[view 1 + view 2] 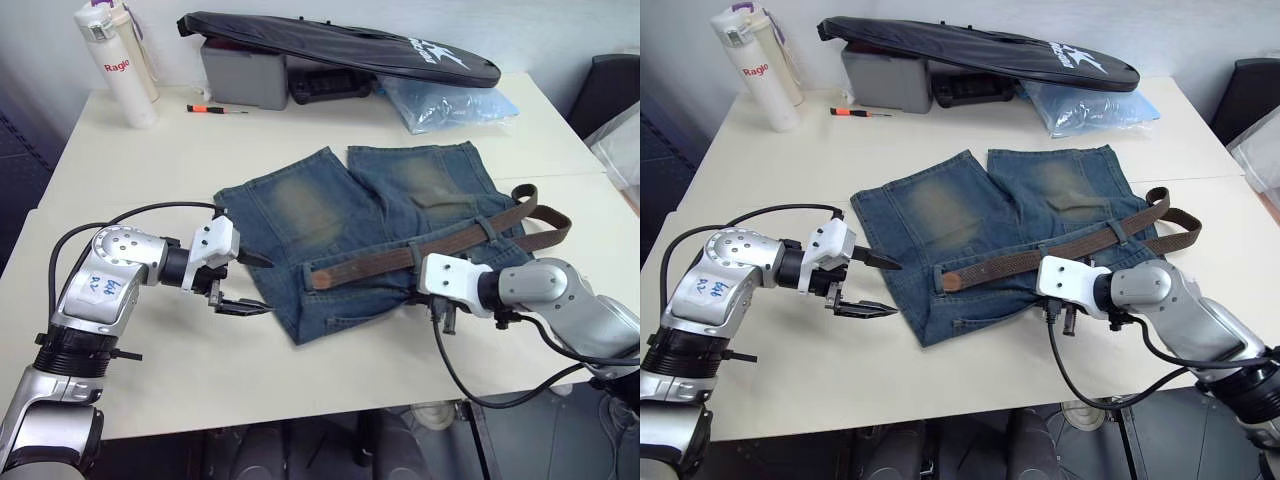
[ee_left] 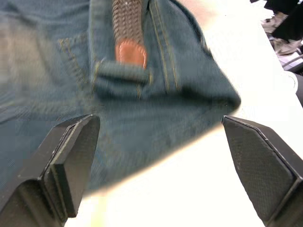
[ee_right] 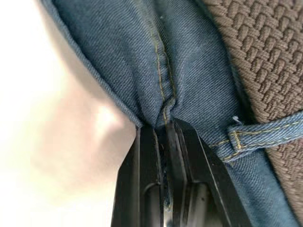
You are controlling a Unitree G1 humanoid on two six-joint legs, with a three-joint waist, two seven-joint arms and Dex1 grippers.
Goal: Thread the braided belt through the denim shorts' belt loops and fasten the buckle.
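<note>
The denim shorts (image 1: 330,215) lie flat on the cream table, waistband toward me. The braided belt (image 1: 400,258) runs along the waistband under a belt loop (image 1: 480,228) and curls back at the right (image 1: 548,222). Its tan tip (image 2: 130,52) rests just short of another belt loop (image 2: 120,75) near the shorts' left end. I cannot make out the buckle. My left gripper (image 1: 262,285) stands open at the waistband's left edge with nothing between its fingers. My right gripper (image 3: 165,125) is shut on the shorts' waistband edge, just below the belt.
At the back of the table stand a white bottle (image 1: 115,65), a grey case (image 1: 245,72) under a long black bag (image 1: 340,45), a plastic bag (image 1: 445,100) and an orange screwdriver (image 1: 215,108). Bare tabletop (image 1: 150,170) lies left of the shorts.
</note>
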